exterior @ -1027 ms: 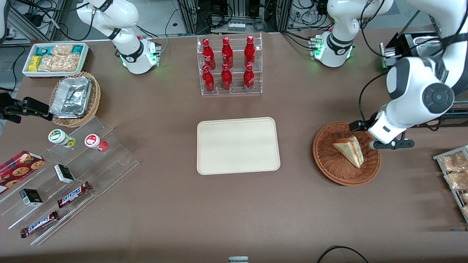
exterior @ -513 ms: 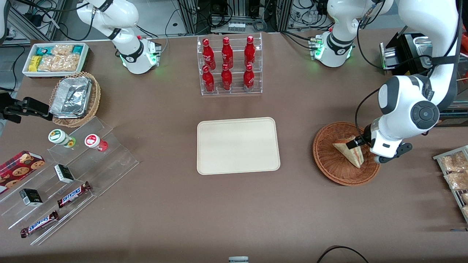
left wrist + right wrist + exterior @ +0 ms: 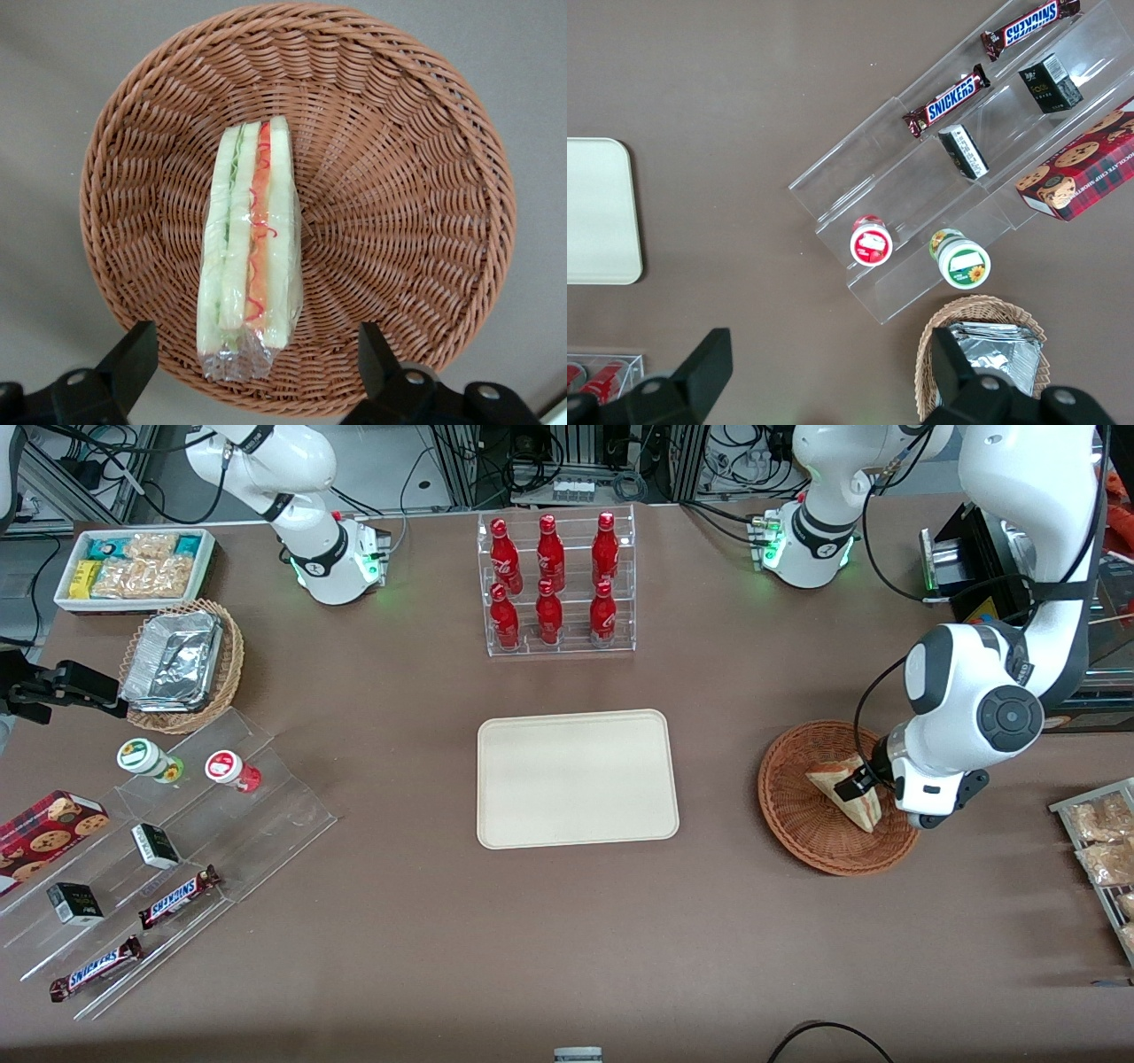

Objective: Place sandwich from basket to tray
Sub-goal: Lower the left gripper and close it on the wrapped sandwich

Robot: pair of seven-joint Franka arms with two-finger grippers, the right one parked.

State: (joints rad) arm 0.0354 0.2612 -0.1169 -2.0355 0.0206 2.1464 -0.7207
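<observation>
The sandwich (image 3: 861, 811) lies in the reddish-brown wicker basket (image 3: 797, 841) toward the working arm's end of the table. My left gripper (image 3: 864, 786) hangs over the basket, right above the sandwich. In the left wrist view the sandwich (image 3: 252, 239) lies on its side in clear wrap, its filling edge up, in the basket (image 3: 399, 195). The gripper (image 3: 252, 359) is open, with one finger on each side of the sandwich's wrapped end and not touching it. The cream tray (image 3: 576, 779) lies bare at the table's middle.
A clear rack of red bottles (image 3: 554, 584) stands farther from the front camera than the tray. A rack of snack packets (image 3: 1103, 841) sits near the basket at the table's edge. A tan foil basket (image 3: 182, 664), white bin (image 3: 133, 567) and acrylic shelf (image 3: 168, 850) lie toward the parked arm's end.
My left gripper has swung in over the basket and come down, from beside the basket's rim to directly above the sandwich. The sandwich has not moved.
</observation>
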